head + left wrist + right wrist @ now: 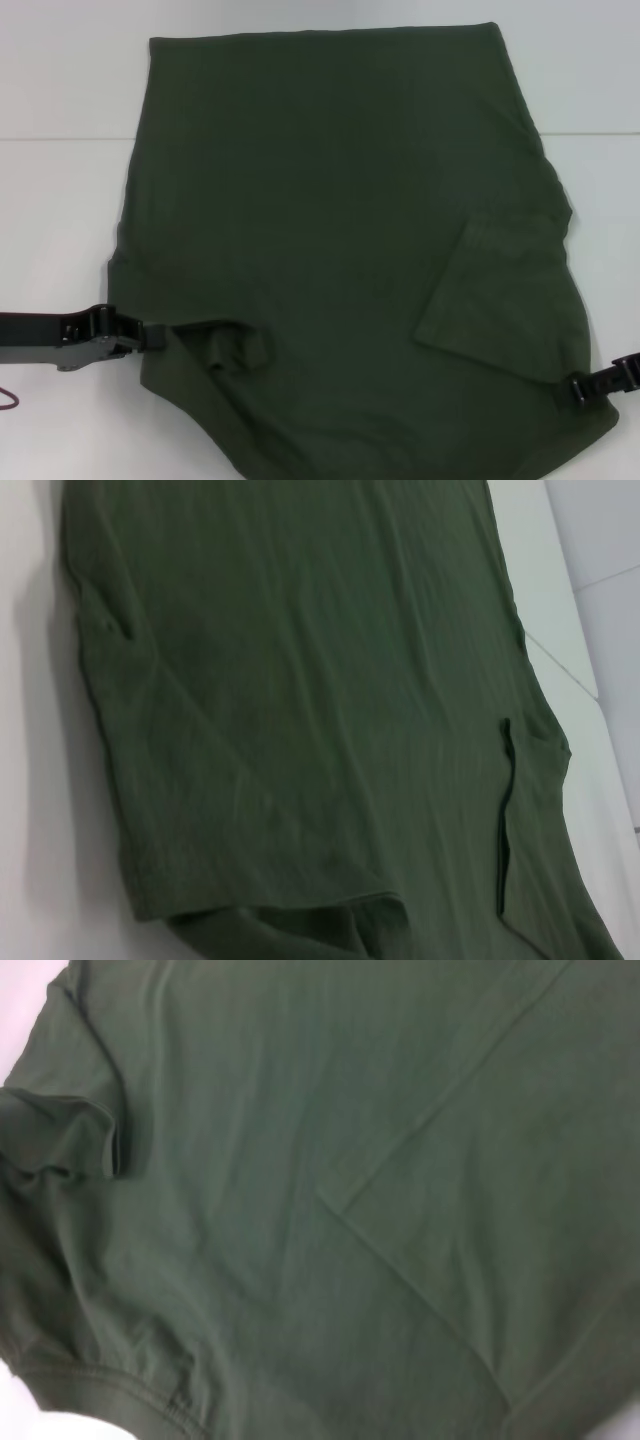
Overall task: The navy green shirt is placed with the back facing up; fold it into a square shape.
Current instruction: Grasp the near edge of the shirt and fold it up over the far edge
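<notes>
I see the dark olive-green cotton T-shirt point(340, 250) lying flat on the white table point(60, 80), plain side up. L gripper point(150, 337) pinches one near corner & R gripper point(578, 388) is closing on the other, prob. ready to fold.

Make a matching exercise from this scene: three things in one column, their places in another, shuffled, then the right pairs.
Things:
1. dark olive-green cotton T-shirt
2. black left gripper
3. black right gripper

Places:
A. at the shirt's near edge on the robot's right side
B. spread plain side up over the white table
C. at the shirt's edge on the robot's left side, by a folded-in sleeve

Pairs: 1-B, 2-C, 3-A
</notes>
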You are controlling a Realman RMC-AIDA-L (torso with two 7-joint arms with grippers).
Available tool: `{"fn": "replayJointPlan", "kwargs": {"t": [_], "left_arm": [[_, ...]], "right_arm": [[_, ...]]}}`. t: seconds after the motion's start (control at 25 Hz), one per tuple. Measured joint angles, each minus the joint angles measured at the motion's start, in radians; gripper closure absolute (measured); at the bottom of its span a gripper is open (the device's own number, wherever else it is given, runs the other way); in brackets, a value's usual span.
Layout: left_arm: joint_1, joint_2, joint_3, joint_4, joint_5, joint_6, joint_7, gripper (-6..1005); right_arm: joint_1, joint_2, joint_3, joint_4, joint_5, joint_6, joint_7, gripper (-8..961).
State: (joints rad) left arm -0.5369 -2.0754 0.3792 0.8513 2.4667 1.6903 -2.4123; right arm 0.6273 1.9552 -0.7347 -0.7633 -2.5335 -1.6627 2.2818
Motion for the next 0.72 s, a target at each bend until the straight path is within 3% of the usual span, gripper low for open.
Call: {"fn": "replayJointPlan", "kwargs": {"t": [0.16, 0.6, 0.72], "left_arm": [[0.001, 0.000, 0.000, 0.000, 0.000, 0.000, -0.001, 964], [0.001, 0.000, 0.000, 0.000, -0.002, 0.004, -0.002, 957], [0.001, 0.000, 0.000, 0.000, -0.002, 0.008, -0.002, 956]], "right_arm": [[-0.004, -0.001, -0.009, 0.003, -0.002, -0.016, -0.004, 267], [-0.004, 0.005, -0.019, -0.002, -0.029, -0.010, -0.001, 706], [-0.007, 0.001, -0.017, -0.002, -0.029, -0.010, 0.000, 783]]}}
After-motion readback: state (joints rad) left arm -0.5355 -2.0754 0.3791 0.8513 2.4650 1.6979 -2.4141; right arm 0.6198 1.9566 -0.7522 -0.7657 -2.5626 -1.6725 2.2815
